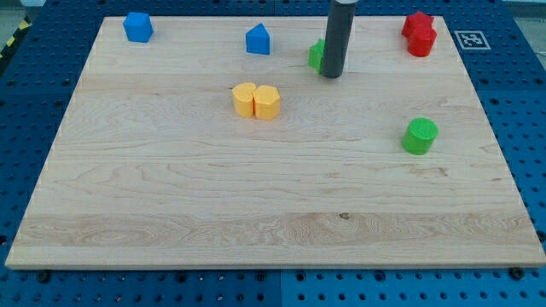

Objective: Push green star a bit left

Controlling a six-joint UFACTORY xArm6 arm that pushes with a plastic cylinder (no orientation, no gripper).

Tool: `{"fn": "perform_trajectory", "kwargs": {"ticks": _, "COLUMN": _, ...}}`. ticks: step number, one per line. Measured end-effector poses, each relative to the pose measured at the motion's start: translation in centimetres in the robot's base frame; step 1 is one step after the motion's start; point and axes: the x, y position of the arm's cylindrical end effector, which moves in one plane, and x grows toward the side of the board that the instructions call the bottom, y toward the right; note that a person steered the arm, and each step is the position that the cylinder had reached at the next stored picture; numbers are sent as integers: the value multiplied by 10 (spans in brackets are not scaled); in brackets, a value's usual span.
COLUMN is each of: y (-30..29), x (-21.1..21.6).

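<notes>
The green star (316, 55) lies near the view's top, right of centre, mostly hidden behind the dark rod. My tip (332, 75) rests on the board at the star's right side, touching or almost touching it. Only the star's left edge shows.
A green cylinder (420, 136) sits at the view's right. Two yellow blocks (256, 101) lie together left of centre. A blue block (258, 39) is left of the star, another blue block (137, 26) at the top left. Two red blocks (419, 33) are at the top right.
</notes>
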Motion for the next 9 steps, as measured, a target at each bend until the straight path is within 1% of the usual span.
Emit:
{"fn": "perform_trajectory", "kwargs": {"ticks": 1, "y": 0, "x": -28}}
{"fn": "perform_trajectory", "kwargs": {"ticks": 2, "y": 0, "x": -48}}
{"fn": "perform_trajectory", "kwargs": {"ticks": 5, "y": 3, "x": -48}}
{"fn": "perform_trajectory", "kwargs": {"ticks": 6, "y": 28, "x": -48}}
{"fn": "perform_trajectory", "kwargs": {"ticks": 7, "y": 54, "x": -56}}
{"fn": "perform_trajectory", "kwargs": {"ticks": 8, "y": 54, "x": -77}}
{"fn": "perform_trajectory", "kwargs": {"ticks": 9, "y": 54, "x": -77}}
